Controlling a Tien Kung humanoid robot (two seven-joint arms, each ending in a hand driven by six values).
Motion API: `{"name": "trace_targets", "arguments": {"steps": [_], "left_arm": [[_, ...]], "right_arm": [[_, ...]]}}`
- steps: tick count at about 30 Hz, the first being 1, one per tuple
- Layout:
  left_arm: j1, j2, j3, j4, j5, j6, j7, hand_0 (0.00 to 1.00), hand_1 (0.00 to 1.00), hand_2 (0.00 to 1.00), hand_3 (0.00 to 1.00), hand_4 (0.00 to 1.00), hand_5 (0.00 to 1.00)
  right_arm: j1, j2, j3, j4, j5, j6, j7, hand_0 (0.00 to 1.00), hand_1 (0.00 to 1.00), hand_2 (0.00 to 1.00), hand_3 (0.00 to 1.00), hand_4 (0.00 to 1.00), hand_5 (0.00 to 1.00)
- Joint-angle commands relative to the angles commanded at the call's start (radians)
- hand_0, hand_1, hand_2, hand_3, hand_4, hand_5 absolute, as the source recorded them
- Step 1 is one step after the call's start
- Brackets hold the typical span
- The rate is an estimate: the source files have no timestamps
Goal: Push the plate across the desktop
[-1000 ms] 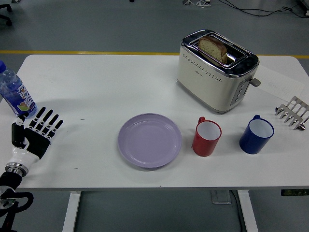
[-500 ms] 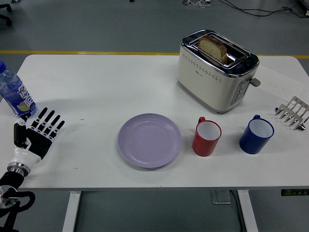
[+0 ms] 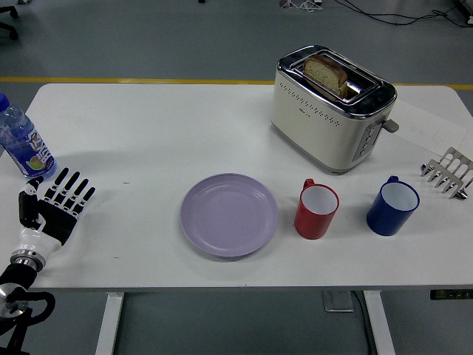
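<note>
A round lavender plate [image 3: 230, 214] lies flat on the white table [image 3: 148, 126], near the front edge and a little left of centre. My left hand [image 3: 58, 198] rests at the table's left side, palm up, its black fingers [image 3: 74, 188] spread and holding nothing. It is well to the left of the plate, with bare table between them. The right arm does not show.
A red mug [image 3: 317, 210] stands just right of the plate, a blue mug [image 3: 392, 205] further right. A cream toaster [image 3: 331, 108] with bread in it stands behind them. A water bottle [image 3: 21, 143] is beside my left hand. A metal toast rack [image 3: 448, 171] is at the right edge.
My left hand shifted slightly forward and right, then came back a little to the left. The plate and other objects have not moved.
</note>
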Motion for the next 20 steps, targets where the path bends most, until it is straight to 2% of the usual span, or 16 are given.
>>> {"name": "trace_targets", "arguments": {"steps": [20], "left_arm": [[-0.005,0.000,0.001,0.002,-0.015,-0.003,0.000,0.683,0.687,0.673,0.691,0.538,0.998]], "right_arm": [[0.004,0.000,-0.004,0.000,0.010,-0.003,0.002,0.529,0.480,0.606,0.553,0.251,0.197]]}}
